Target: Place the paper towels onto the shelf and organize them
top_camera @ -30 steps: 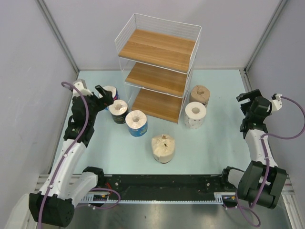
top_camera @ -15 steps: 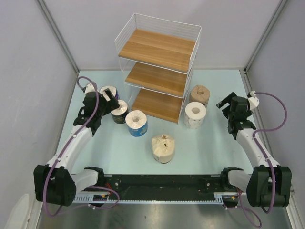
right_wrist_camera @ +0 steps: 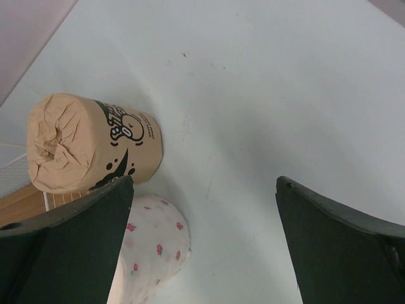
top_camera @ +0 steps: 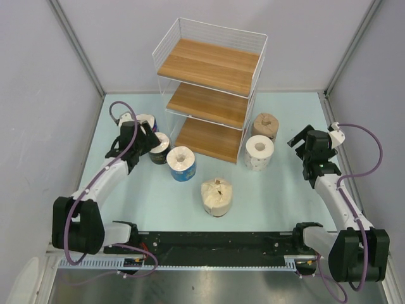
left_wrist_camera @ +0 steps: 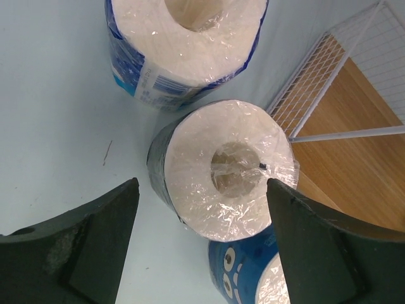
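Shelf [top_camera: 212, 88]: three-tier, at the centre of the table's [top_camera: 278, 202] far edge.
Paper towels, six, all on the table:
- Far blue roll [top_camera: 147, 119], dark roll [left_wrist_camera: 228, 168], near blue roll [top_camera: 181, 163]: clustered left of the shelf, toward the left edge.
- Cream roll [top_camera: 216, 196]: centre, toward the near edge.
- Dotted roll [top_camera: 259, 152], tan roll [top_camera: 266, 125]: just right of the shelf.

Left gripper [left_wrist_camera: 201, 190]: jaws wide, above the dark roll, touching neither side.
Right gripper [right_wrist_camera: 204, 183]: jaws fully apart, empty, toward the right edge.
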Motion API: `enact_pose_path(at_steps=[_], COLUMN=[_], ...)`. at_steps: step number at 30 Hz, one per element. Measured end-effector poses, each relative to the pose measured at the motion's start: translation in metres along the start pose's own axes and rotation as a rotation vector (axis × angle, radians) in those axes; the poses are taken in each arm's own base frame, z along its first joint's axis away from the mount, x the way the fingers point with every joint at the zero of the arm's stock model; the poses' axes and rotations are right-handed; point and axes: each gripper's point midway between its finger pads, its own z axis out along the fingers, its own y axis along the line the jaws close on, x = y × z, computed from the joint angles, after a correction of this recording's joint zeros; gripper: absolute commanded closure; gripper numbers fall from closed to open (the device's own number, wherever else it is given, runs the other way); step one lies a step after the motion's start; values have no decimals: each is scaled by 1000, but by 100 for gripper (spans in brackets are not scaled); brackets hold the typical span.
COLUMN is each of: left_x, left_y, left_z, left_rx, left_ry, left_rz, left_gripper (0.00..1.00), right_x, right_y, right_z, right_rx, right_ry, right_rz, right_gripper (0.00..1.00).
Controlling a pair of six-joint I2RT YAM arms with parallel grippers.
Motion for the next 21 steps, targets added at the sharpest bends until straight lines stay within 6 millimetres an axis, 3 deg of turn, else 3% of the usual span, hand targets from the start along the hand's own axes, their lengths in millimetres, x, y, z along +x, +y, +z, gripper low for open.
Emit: enact_pose_path(at_steps=[9,21], left_x=[10,20], left_y=[5,14], left_z=[21,36], left_rx=[-40,-88], left_ry=[19,38], left_rz=[-26,-36], left_gripper=[14,24], right_x=[0,3], right_y=[1,1], right_z=[-2,-2], right_rx=[-13,-19], right_ry=[3,18], right_rz=[-22,-39], right_gripper=[0,0])
